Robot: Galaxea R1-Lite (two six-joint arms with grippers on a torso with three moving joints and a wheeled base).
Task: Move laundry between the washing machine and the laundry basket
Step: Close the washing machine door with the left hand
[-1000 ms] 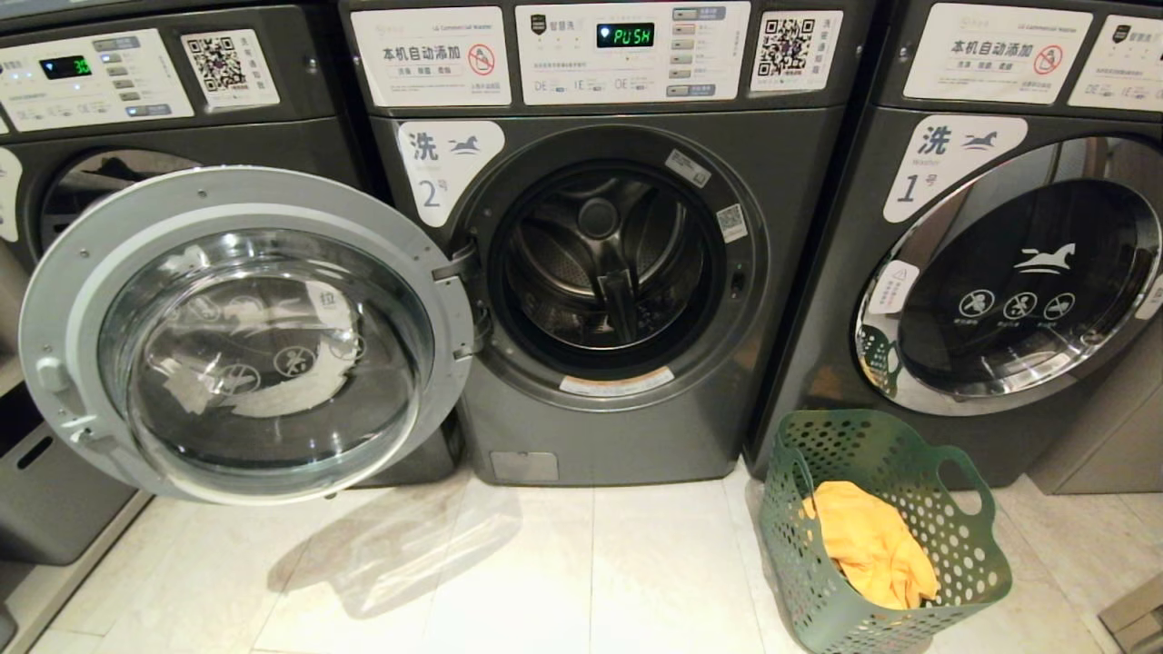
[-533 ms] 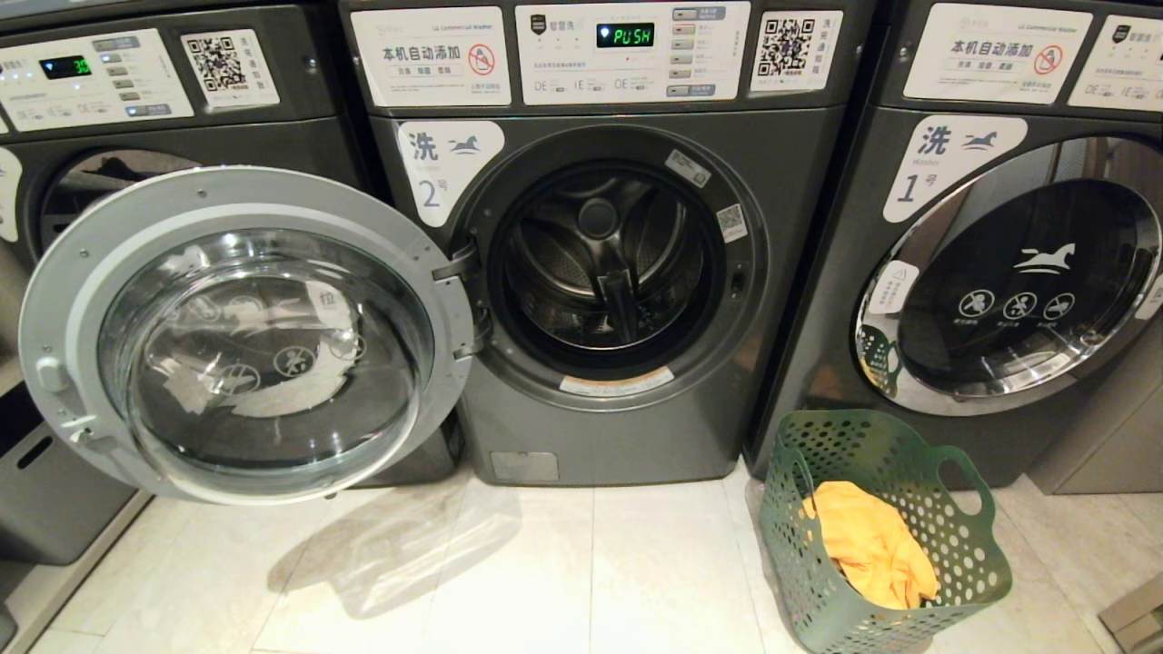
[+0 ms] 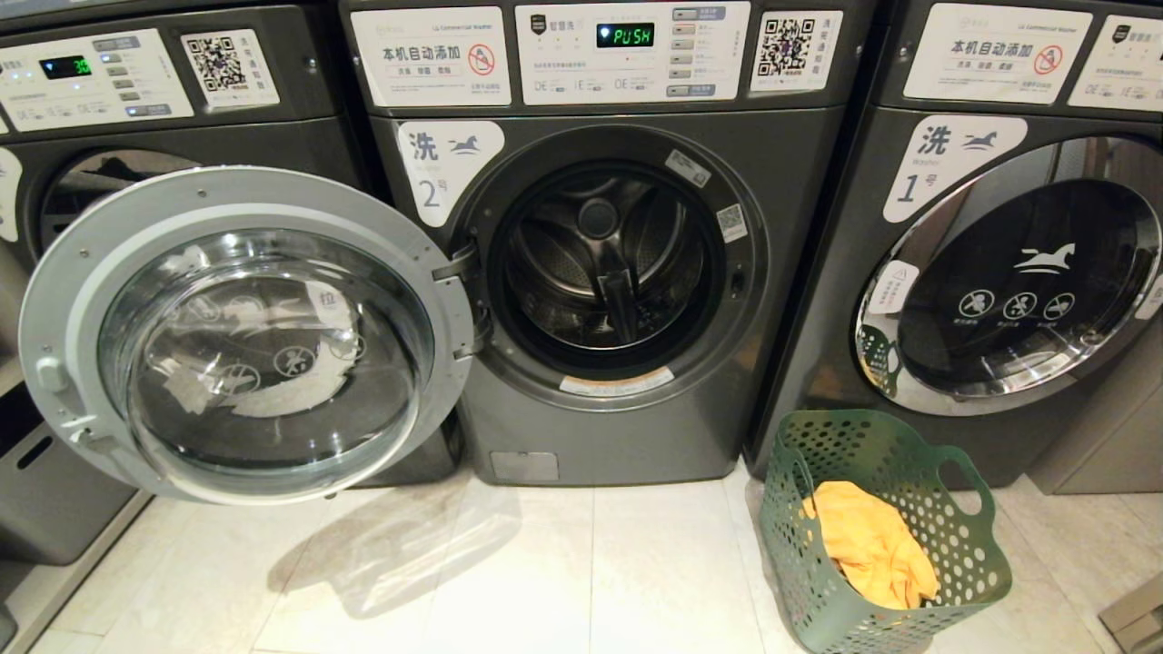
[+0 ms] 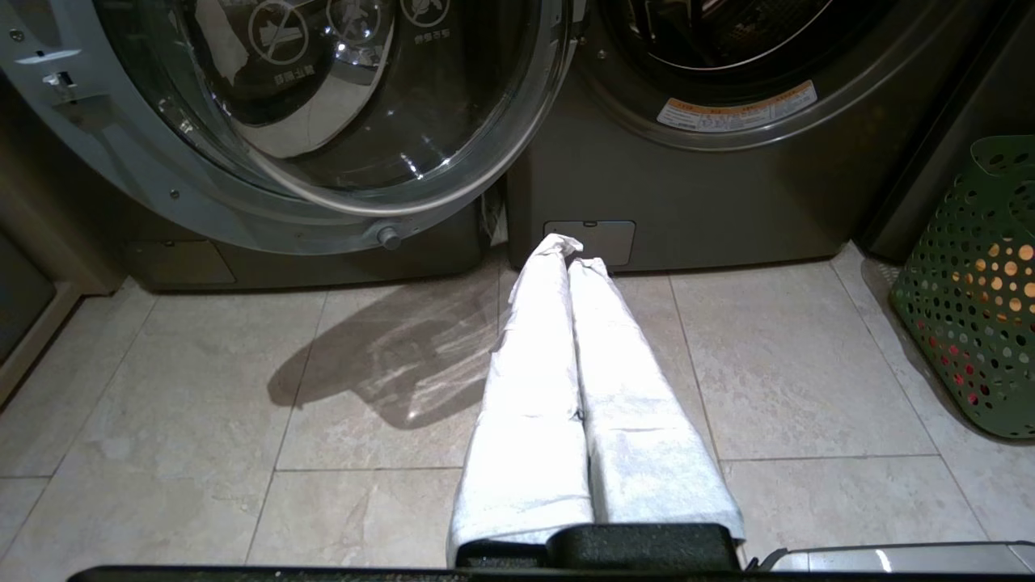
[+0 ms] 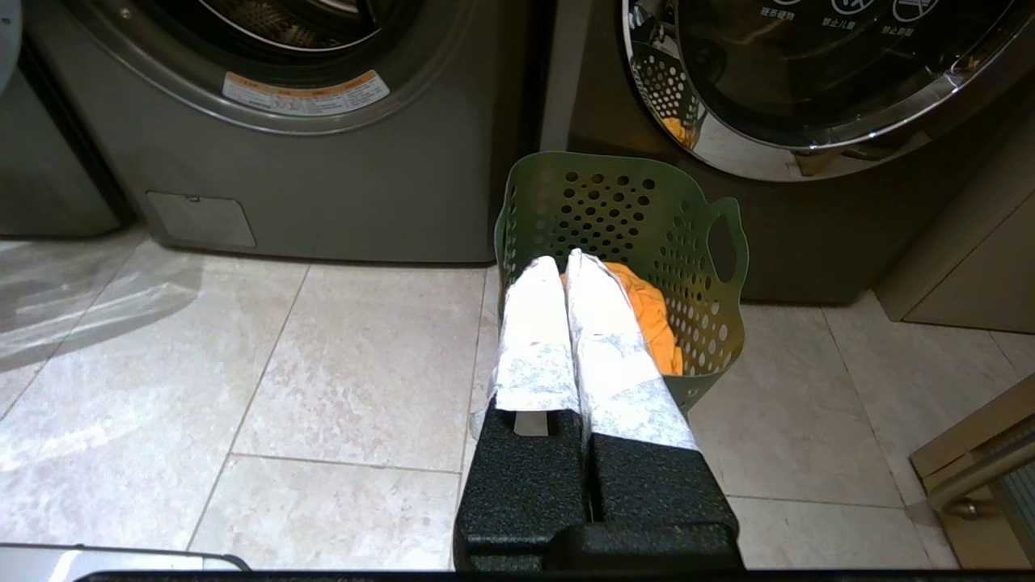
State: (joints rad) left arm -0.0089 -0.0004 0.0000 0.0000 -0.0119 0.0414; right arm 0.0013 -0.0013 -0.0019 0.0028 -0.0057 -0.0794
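The washing machine (image 3: 627, 427) labelled 2 stands in the middle, its round glass door (image 3: 245, 331) swung wide open to the left. No garment shows in its dark drum (image 3: 604, 263). The green perforated laundry basket (image 3: 977, 568) sits on the floor at the lower right, with yellow-orange laundry (image 3: 872, 545) on top. Red cloth (image 4: 958, 376) shows through the basket's holes. Neither arm appears in the head view. My left gripper (image 4: 570, 250) is shut and empty above the floor, pointing at the machine's base. My right gripper (image 5: 559, 260) is shut and empty, pointing at the basket (image 5: 720, 323).
A like machine labelled 1 (image 3: 1008, 282) stands shut at the right, close behind the basket. Another machine (image 3: 82, 127) stands at the left behind the open door. A grey bin (image 3: 45, 490) sits at the lower left. Pale floor tiles (image 3: 545, 572) lie before the machines.
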